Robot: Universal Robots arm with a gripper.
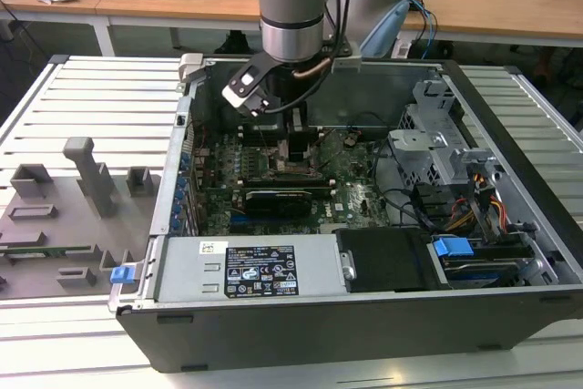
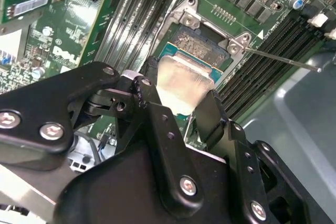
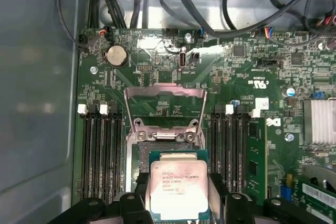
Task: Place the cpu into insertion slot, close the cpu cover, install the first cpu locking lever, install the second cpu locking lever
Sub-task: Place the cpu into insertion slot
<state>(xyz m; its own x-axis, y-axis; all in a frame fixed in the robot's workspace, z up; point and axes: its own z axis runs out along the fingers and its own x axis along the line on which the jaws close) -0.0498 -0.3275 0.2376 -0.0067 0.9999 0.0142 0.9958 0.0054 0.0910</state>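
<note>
Grips the cpu (image 3: 178, 190) by two opposite edges in the claw (image 3: 178, 195) — clamped snugly on it — right over the insertion slot (image 2: 202, 45). Leaves the cpu cover (image 3: 164, 92) swung open beyond. Hangs low above the green motherboard (image 3: 252, 66) inside the open computer case (image 1: 364, 334) on the slatted tabletop (image 1: 91, 88).
</note>
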